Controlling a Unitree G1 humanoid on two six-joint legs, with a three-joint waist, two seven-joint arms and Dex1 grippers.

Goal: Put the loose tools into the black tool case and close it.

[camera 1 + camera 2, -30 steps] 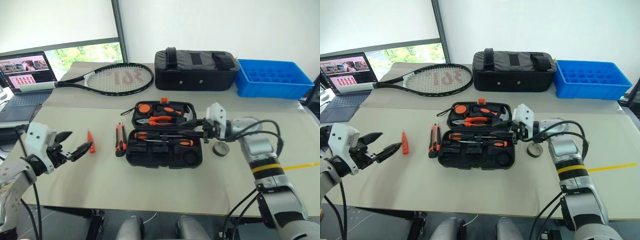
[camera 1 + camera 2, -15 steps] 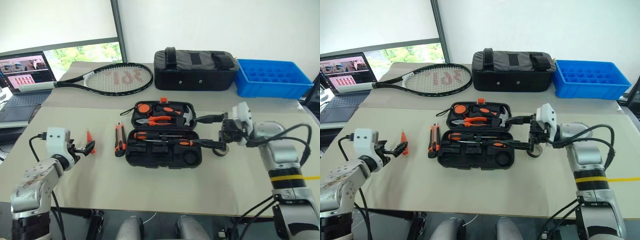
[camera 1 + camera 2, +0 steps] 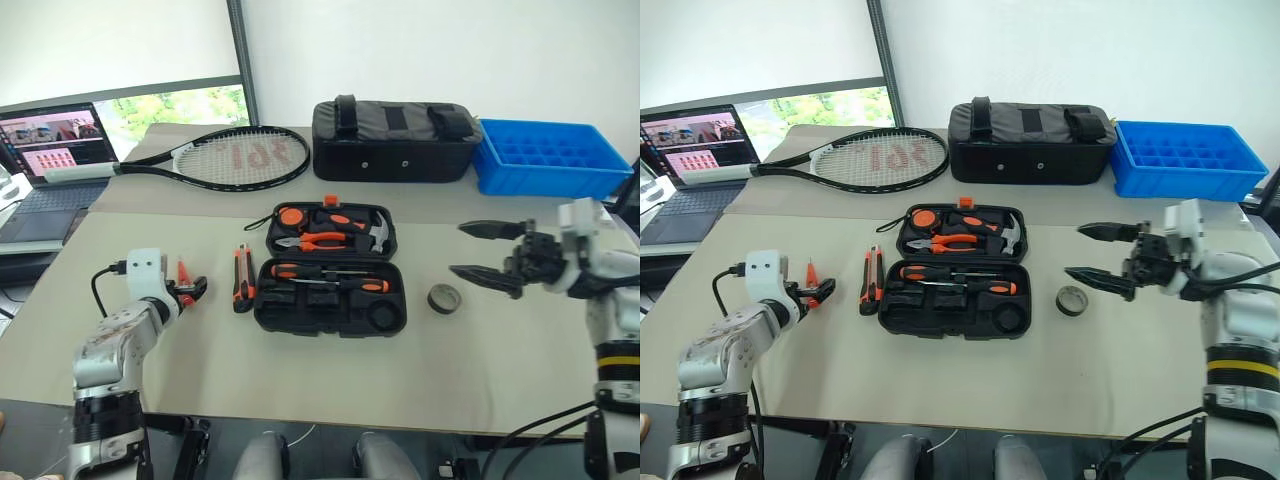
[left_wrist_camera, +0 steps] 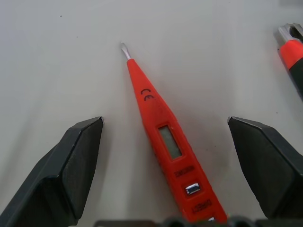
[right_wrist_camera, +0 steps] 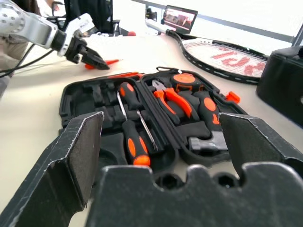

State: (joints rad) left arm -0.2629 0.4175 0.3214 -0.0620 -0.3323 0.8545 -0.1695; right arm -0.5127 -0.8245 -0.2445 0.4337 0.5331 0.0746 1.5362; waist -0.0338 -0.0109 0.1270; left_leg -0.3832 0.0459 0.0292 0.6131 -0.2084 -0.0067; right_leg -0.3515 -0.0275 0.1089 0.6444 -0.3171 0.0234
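My right pincer (image 3: 1095,252), spread wide and empty, is pulling away from the open black tool case (image 3: 955,270); my left pincer (image 3: 818,292), jaws apart, is straddling the slim orange screwdriver (image 4: 165,142) on the desk (image 3: 940,375), ready for pickup.

slim orange screwdriver (image 4: 165,137) — butt end cut off by frame edge | utility knife (image 4: 293,56) — mostly cropped

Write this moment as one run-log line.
left gripper: open, straddling slim orange screwdriver | right gripper: open, empty | tool case: open
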